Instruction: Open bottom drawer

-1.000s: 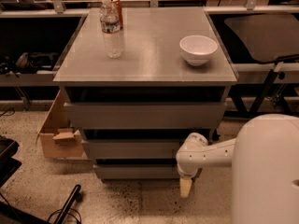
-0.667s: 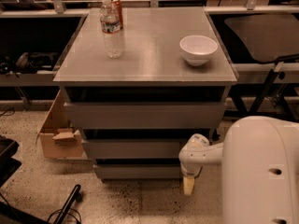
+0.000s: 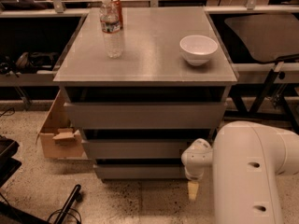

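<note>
The grey cabinet [image 3: 145, 55] has three handle-less drawers stacked under its flat top. The bottom drawer [image 3: 140, 171] is the narrowest and shortest, just above the floor, and its front sits about flush with the drawers above. My gripper [image 3: 192, 190] hangs from a white wrist [image 3: 198, 158] at the right end of the bottom drawer's front, with its pale tip pointing down toward the floor. My bulky white arm [image 3: 254, 171] fills the lower right and hides the cabinet's lower right corner.
A water bottle [image 3: 112, 29] with a red can behind it and a white bowl [image 3: 198, 49] stand on the cabinet top. An open cardboard box [image 3: 58, 136] sits on the floor to the left. A black cable and stand [image 3: 70, 204] lie at the lower left. Dark tables flank both sides.
My white arm has come further into view at the lower right. The gripper has shifted slightly right and down by the bottom drawer's right end. The drawers look unchanged.
</note>
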`<state>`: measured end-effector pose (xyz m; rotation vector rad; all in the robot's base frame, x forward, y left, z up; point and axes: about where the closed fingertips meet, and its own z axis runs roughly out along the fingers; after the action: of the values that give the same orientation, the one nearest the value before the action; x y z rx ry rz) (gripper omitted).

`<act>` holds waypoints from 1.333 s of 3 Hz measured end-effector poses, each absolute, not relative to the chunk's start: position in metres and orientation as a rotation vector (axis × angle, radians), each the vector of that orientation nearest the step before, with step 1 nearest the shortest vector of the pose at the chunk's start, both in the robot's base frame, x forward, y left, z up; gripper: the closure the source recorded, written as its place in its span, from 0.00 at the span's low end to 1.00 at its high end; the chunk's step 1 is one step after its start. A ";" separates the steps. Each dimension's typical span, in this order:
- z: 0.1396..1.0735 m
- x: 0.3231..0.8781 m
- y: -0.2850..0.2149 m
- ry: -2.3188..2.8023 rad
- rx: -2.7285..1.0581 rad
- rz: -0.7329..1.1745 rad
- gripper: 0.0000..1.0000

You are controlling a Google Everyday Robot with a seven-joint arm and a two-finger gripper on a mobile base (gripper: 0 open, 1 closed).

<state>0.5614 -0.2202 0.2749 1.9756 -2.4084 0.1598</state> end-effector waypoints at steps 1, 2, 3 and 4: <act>0.252 0.561 -0.226 -2.392 1.986 0.115 0.00; 0.231 0.570 -0.220 -2.350 2.052 0.088 0.00; 0.217 0.583 -0.213 -2.323 2.123 0.083 0.00; 0.207 0.594 -0.207 -2.307 2.170 0.078 0.00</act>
<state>0.5937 -0.2066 0.2065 2.1697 -2.3069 0.0779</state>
